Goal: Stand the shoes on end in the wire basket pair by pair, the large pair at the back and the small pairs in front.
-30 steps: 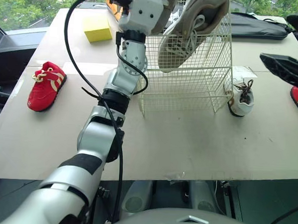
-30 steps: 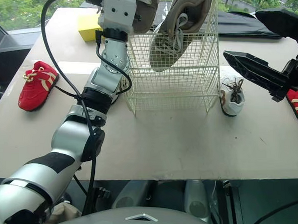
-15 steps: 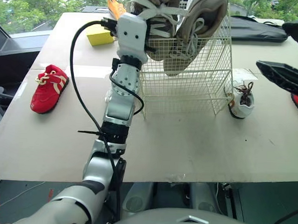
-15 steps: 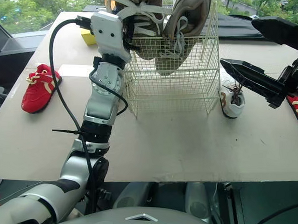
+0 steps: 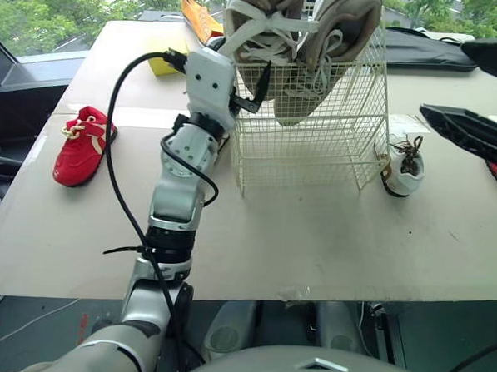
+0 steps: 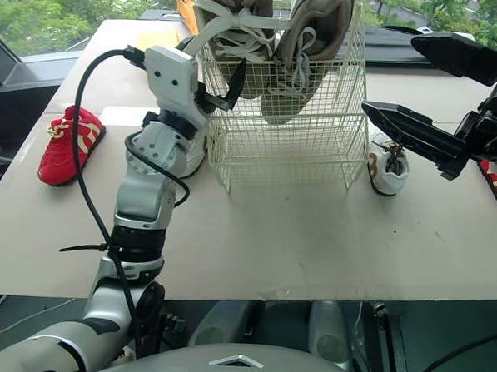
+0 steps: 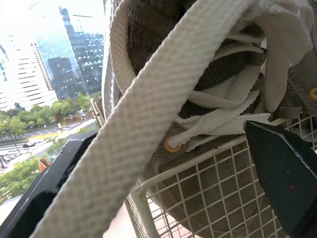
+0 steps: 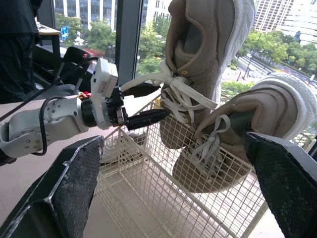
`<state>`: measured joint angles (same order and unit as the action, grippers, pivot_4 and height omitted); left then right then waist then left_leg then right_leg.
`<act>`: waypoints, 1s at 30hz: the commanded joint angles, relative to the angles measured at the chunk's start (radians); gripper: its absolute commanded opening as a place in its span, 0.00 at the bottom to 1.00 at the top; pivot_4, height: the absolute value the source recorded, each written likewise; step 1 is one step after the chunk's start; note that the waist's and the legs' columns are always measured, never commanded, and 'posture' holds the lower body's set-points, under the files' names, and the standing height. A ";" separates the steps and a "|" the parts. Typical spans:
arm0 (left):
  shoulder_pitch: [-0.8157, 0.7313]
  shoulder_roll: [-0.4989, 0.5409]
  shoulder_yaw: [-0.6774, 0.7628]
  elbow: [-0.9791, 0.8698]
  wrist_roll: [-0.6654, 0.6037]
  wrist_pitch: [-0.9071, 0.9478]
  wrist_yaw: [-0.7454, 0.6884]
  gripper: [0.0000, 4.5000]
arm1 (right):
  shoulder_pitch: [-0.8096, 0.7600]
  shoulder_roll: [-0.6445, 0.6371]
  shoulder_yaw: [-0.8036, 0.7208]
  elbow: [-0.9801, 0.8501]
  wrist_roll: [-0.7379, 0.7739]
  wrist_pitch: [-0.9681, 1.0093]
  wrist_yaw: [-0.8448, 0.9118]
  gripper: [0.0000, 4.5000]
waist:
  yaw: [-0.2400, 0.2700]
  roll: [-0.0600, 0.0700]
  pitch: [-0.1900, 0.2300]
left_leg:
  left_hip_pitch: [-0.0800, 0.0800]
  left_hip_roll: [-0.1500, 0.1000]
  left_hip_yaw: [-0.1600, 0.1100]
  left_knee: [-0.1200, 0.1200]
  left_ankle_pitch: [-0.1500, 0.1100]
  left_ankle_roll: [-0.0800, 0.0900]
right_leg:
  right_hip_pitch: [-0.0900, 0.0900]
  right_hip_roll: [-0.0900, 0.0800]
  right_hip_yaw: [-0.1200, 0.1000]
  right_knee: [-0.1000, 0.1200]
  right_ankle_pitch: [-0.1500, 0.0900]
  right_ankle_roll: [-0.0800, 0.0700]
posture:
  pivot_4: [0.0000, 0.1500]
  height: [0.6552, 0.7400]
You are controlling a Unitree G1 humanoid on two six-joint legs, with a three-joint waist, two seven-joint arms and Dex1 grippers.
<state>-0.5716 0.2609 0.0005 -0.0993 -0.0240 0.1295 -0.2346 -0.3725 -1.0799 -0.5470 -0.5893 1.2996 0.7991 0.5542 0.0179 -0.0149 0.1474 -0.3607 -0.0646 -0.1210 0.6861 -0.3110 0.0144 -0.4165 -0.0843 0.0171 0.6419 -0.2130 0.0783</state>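
large tan sneakers [image 5: 277, 46] on end in wire basket [image 5: 317, 148]. left gripper [image 5: 252, 90] spread open beside them, lace [image 7: 148, 114] trailing through, gripping nothing. right gripper [image 6: 392, 77] wide open, empty, near small white shoe [image 5: 402, 165]: likely light, soft-sided; best pinched at heel collar.

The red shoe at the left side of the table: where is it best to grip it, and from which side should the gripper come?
Probably across its narrow width at about mid-length, coming straight down from above. The red shoe rests flat on its sole on the table with nothing close beside it, so both flanks can be pinched at once.
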 commanded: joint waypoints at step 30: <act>-0.582 0.281 -0.053 0.413 -0.161 0.237 -0.564 0.79 | -0.040 0.017 0.020 0.001 -0.046 -0.033 0.039 1.00 | -0.003 -0.002 0.008 | -0.006 -0.001 -0.007 -0.002 -0.001 0.001 | -0.002 0.000 -0.005 -0.006 0.000 0.000 | 1.00 1.00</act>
<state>-1.1363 0.5403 -0.0255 0.2701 -0.2025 0.3851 -0.7681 -0.4095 -1.0608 -0.4804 -0.5631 1.2379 0.7793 0.6025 0.0144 -0.0169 0.1558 -0.3663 -0.0661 -0.1283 0.6836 -0.3116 0.0152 -0.4189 -0.0847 0.0126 0.6356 -0.2131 0.0787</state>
